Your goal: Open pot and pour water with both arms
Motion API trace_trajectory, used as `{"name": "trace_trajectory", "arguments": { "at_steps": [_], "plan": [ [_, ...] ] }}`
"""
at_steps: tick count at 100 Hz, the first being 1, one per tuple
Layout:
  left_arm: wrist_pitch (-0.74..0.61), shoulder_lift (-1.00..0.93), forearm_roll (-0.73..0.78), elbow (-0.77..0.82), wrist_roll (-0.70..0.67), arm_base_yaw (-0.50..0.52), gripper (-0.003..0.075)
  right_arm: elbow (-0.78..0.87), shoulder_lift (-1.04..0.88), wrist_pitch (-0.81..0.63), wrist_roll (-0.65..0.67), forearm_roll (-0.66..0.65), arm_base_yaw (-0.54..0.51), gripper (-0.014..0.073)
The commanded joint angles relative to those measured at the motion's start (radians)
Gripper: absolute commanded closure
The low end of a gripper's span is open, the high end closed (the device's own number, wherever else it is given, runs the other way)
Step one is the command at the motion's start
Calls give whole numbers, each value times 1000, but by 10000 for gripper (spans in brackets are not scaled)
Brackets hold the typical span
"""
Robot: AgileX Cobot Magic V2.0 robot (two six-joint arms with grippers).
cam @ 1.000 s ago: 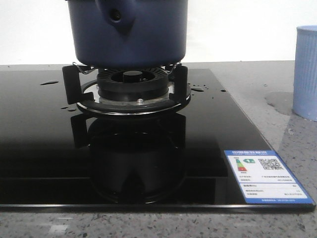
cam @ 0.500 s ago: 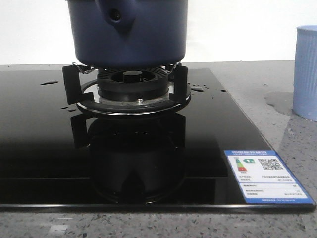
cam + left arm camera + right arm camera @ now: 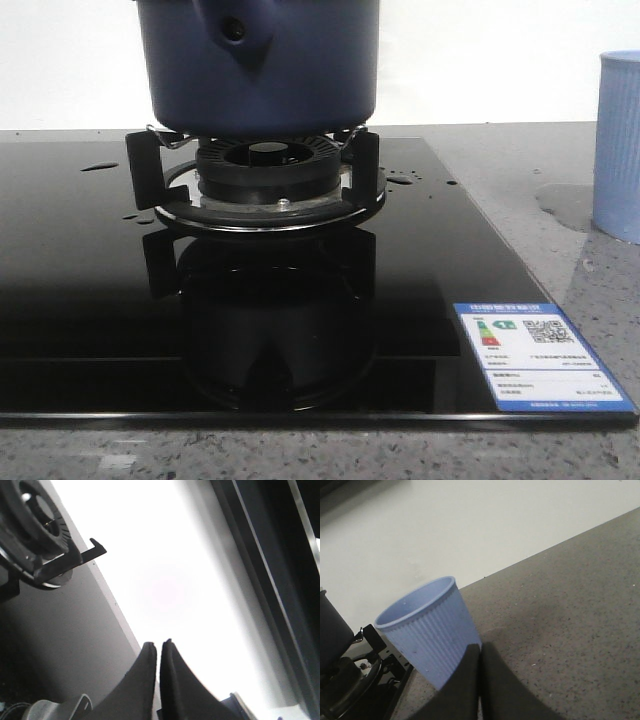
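Note:
The dark navy-blue pot [image 3: 258,65] stands on the gas burner's pan support [image 3: 268,172] at the top middle of the front view; its handle lug with a round hole [image 3: 234,30] faces me, and its top is cut off. A sliver of the pot [image 3: 329,627] shows in the right wrist view. Neither gripper shows in the front view. My left gripper [image 3: 159,643] is shut and empty, off to the side of the burner [image 3: 37,527]. My right gripper [image 3: 481,645] is shut and empty, just in front of the pale blue ribbed cup [image 3: 427,630].
The cup [image 3: 618,145] stands on the grey stone counter [image 3: 600,270] right of the black glass hob [image 3: 90,290], beside a wet patch [image 3: 562,205]. Water drops [image 3: 100,166] lie on the hob. An energy label [image 3: 540,355] sits at its front right corner.

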Motion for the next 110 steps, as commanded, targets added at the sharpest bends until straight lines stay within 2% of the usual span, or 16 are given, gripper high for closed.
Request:
{"name": "trace_trajectory", "arguments": {
  "at_steps": [1, 16, 31, 53, 62, 71, 78, 86, 92, 101, 110],
  "plan": [
    [-1, -26, -40, 10, -10, 0, 739, -24, -19, -26, -11, 54, -6, 661],
    [185, -2, 107, -75, -8, 0, 739, -177, 21, 203, -11, 60, -6, 659],
    [335, 97, 234, -189, 22, 0, 739, -352, 157, 474, -11, 60, -6, 659],
    [620, 331, 233, -425, 323, -2, 738, -652, 430, 875, -11, 69, -6, 660],
    [775, 439, 170, -516, 480, -2, 738, -753, 528, 1032, -25, 90, -6, 660],
    [882, 514, 10, -586, 687, -24, 738, -815, 585, 1112, -152, 192, -6, 660],
    [945, 566, -137, -627, 838, -54, 738, -836, 596, 1098, -257, 308, -6, 660],
    [1045, 637, -246, -676, 967, -78, 738, -840, 599, 1057, -448, 437, -6, 660],
    [1110, 685, -283, -710, 1039, -88, 738, -840, 599, 1039, -616, 556, -6, 662],
    [1123, 747, -298, -754, 1112, -121, 738, -840, 599, 1018, -919, 711, -6, 662],
    [1122, 800, -298, -793, 1193, -152, 738, -840, 597, 969, -1106, 797, -6, 662]
  ]
}}
